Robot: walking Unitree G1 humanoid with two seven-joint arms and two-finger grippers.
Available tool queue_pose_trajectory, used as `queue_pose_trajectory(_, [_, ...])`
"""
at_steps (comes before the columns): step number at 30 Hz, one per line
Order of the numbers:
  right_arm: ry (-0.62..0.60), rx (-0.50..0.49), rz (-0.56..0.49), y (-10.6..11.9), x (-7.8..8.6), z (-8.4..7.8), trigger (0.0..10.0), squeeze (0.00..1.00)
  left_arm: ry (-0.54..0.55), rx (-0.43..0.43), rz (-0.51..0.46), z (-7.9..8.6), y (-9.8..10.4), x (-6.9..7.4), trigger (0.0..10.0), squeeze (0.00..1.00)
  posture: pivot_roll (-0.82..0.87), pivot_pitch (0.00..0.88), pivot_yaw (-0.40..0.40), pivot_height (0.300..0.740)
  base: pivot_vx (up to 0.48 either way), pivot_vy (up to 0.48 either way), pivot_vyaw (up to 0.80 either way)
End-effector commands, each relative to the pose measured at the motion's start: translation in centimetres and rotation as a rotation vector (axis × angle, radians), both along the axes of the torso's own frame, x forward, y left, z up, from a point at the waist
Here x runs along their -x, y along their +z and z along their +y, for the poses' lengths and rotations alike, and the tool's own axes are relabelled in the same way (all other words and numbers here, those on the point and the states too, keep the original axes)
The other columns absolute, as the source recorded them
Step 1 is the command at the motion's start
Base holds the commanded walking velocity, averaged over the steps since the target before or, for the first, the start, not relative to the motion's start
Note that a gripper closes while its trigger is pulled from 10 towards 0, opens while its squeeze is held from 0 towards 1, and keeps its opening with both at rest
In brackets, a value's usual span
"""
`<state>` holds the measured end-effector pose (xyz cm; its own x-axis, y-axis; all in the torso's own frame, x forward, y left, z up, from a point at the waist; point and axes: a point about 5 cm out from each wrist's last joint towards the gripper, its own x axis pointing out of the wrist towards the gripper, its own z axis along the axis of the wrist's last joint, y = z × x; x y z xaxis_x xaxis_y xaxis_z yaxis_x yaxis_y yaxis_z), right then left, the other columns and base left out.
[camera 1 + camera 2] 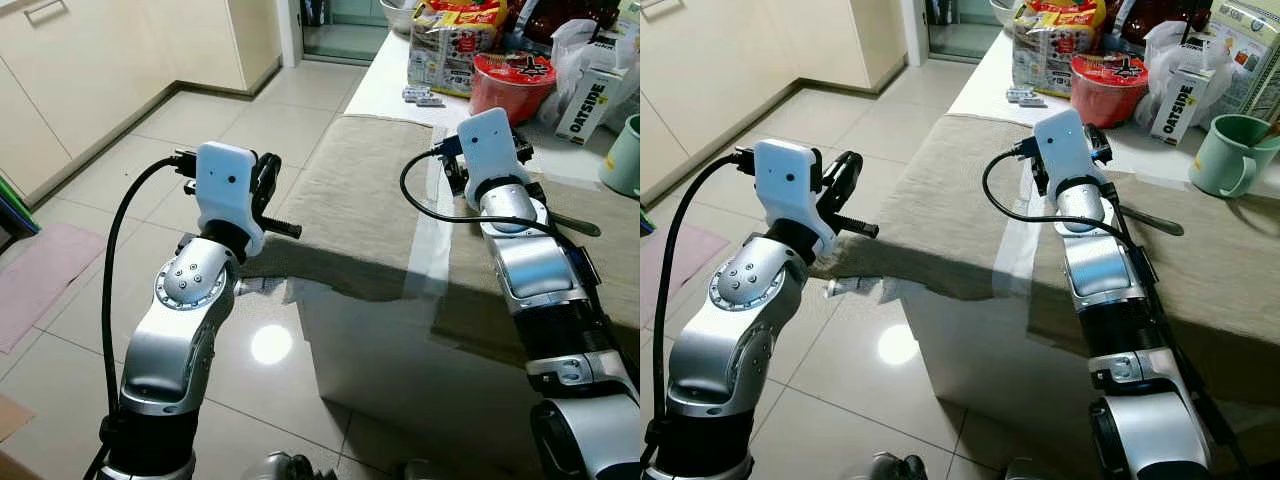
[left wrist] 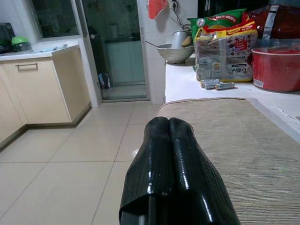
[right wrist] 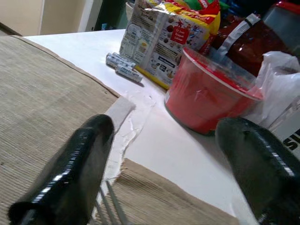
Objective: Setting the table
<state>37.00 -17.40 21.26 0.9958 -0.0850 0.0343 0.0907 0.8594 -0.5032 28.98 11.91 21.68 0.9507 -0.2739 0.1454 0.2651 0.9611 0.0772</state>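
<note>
Fork [image 3: 108, 202] lies on the near placemat [image 3: 159, 197], directly beneath the right gripper [image 3: 154, 164], tines just below and between the spread fingers; its handle [image 1: 1150, 222] is seen trailing out to the gripper's right in the head views. Right gripper is released, fingers wide apart, nothing held, hovering low over the mat. Judged stage: fork either just laid down or about to be taken; which of the two cannot be told.

Left gripper [image 2: 168, 136] is clenched on nothing, fingers pressed together, held off the table edge over the tiled floor [image 1: 120, 180], with the second placemat [image 2: 234, 136] beside and ahead of it.

Just past the right gripper a strip of whitish tape [image 3: 154, 136] separates the two mats. Beyond that, a red bowl [image 3: 206, 98] stands close ahead. Further ahead, a snack bag [image 3: 164, 37] and three small batteries [image 3: 123, 66] are noted. A green mug [image 1: 1230, 155] sits off to the gripper's right, a carton [image 1: 1175, 105] behind it.

Risks, judged:
- Descent with tines off-centre: one finger could land on the fork and skid it across the woven mat.
- Mat dragged or bunched by a low fingertip, since it lies loose over the table edge.
- Forward overshoot would nudge the red bowl.
- Wrist cable [image 1: 1005, 200] loops near the mat and could snag.
</note>
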Motion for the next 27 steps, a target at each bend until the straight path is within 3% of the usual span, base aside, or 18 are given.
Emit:
queue_pose_trajectory(1, [0.017,0.017,-0.012,0.4,0.2,0.3,10.0,1.0,0.011,0.0,-0.021,0.2,0.5,0.1,10.0,0.0,-0.18,0.066,0.086,0.74,0.0,0.0,0.0])
queue_pose_trajectory(3, [0.009,0.031,-0.006,0.4,0.2,0.2,10.0,1.0,0.011,0.001,-0.02,0.2,0.5,0.1,10.0,0.0,-0.19,0.067,0.087,0.74,0.0,0.0,0.0])
queue_pose_trajectory(4, [0.003,0.04,0.009,0.2,0.2,0.1,10.0,0.08,0.011,0.001,-0.02,0.1,0.5,0.1,10.0,0.0,-0.19,0.067,0.087,0.74,0.0,0.0,0.0])
queue_pose_trajectory(5, [-0.001,0.041,0.022,-0.1,0.3,0.1,10.0,0.0,0.011,0.002,-0.02,0.1,0.5,0.1,10.0,0.0,-0.19,0.068,0.089,0.74,0.0,0.0,0.0])
queue_pose_trajectory(17, [0.01,0.056,0.141,-2.3,0.8,-0.1,10.0,0.0,0.01,0.004,-0.02,0.1,0.5,0.2,10.0,0.0,-0.19,0.071,0.088,0.74,0.0,0.0,0.0])
queue_pose_trajectory(27, [-0.018,-0.083,0.273,-5.4,1.0,-0.7,10.0,0.0,0.009,0.002,-0.021,0.2,0.6,0.2,10.0,0.0,-0.18,0.078,0.094,0.74,0.0,0.0,0.0])
